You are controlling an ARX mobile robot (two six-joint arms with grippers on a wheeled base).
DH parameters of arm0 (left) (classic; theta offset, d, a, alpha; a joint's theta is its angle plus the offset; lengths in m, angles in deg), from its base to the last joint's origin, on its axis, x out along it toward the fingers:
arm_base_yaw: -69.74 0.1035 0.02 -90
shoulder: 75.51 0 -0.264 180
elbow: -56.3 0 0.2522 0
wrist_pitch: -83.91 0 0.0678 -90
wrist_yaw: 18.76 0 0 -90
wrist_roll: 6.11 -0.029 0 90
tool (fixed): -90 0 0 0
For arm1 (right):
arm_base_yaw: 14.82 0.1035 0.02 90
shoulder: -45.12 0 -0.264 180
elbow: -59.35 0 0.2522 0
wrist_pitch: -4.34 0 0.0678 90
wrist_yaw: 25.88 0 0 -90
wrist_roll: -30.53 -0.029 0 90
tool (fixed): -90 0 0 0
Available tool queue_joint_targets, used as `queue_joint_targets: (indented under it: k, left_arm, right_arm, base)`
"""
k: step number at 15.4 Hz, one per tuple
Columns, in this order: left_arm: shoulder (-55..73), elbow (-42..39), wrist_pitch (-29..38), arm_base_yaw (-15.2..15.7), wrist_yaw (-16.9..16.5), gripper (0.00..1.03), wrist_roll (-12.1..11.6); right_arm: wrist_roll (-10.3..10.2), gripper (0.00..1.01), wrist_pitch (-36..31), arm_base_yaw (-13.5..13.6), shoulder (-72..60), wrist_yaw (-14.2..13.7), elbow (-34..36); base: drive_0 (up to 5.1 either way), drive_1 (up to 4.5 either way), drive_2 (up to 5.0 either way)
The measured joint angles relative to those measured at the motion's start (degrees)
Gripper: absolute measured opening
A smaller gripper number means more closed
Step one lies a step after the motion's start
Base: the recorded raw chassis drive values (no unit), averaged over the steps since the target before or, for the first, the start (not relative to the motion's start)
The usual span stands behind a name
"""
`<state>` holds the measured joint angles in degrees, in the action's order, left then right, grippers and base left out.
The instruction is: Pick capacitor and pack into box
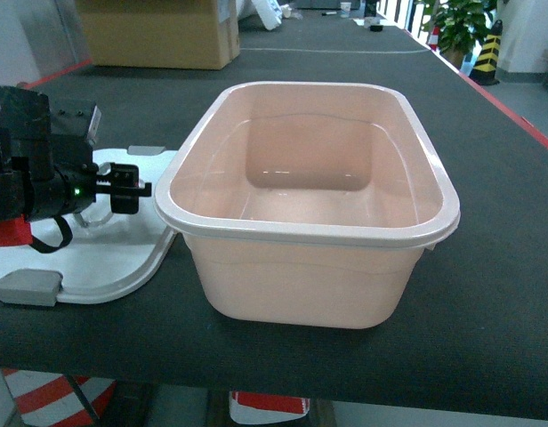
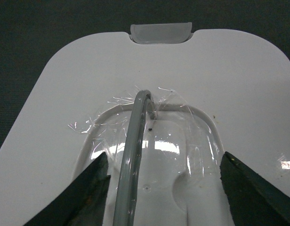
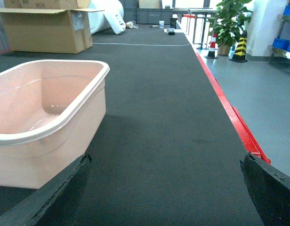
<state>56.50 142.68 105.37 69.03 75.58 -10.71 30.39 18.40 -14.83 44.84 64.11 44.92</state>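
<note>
The box (image 1: 310,205) is a pale pink tub with a whitish rim, standing open and empty on the dark mat; its near corner shows in the right wrist view (image 3: 41,108). Its white lid (image 1: 123,258) lies flat to the left, with a grey clasp (image 1: 29,286). My left gripper (image 1: 123,189) hovers over the lid, close to the tub's left rim. It is open (image 2: 164,188), and the lid's grey handle (image 2: 133,155) rises between its fingers without touching them. My right gripper (image 3: 164,188) is open over bare mat, right of the box. No capacitor is in view.
A brown cardboard carton (image 1: 158,31) stands at the far left of the table. The red table edge (image 3: 225,103) runs along the right, with floor, a potted plant (image 3: 232,19) and striped cones beyond. The table's front edge (image 1: 345,396) is close below the box.
</note>
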Motion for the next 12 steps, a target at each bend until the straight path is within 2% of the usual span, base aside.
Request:
queue_joint_targets:
  k: [1,5,6,8,10,12]
  left_arm:
    - [0.7,0.7,-1.1,0.1,0.0,0.56,0.0]
    - [1.0,1.9,-1.7,1.0,0.3,0.06,0.0]
    - [1.1,1.9,-1.4,1.1,0.2,0.02,0.0]
    - [1.3,2.4,-1.4,1.7,-0.3,0.02,0.1]
    - [0.3,2.6,-2.8,2.7,-2.3,0.02,-0.3]
    - [-4.7,2.6,-4.5,5.1,-4.5,0.02,-1.6]
  right_arm:
    - [0.0,0.98,0.0,0.0,0.0,0.0,0.0]
    - [0.0,0.98,0.0,0.0,0.0,0.0,0.0]
    - [0.0,0.98,0.0,0.0,0.0,0.0,0.0]
    - [0.0,0.98,0.0,0.0,0.0,0.0,0.0]
    - [0.0,0.98,0.0,0.0,0.0,0.0,0.0]
    - [0.0,0.98,0.0,0.0,0.0,0.0,0.0]
  base:
    - [0.0,0.0,0.0]
    - [0.0,0.0,0.0]
    - [0.0,0.0,0.0]
    - [0.0,0.0,0.0]
    - [0.0,0.0,0.0]
    - [0.0,0.0,0.0]
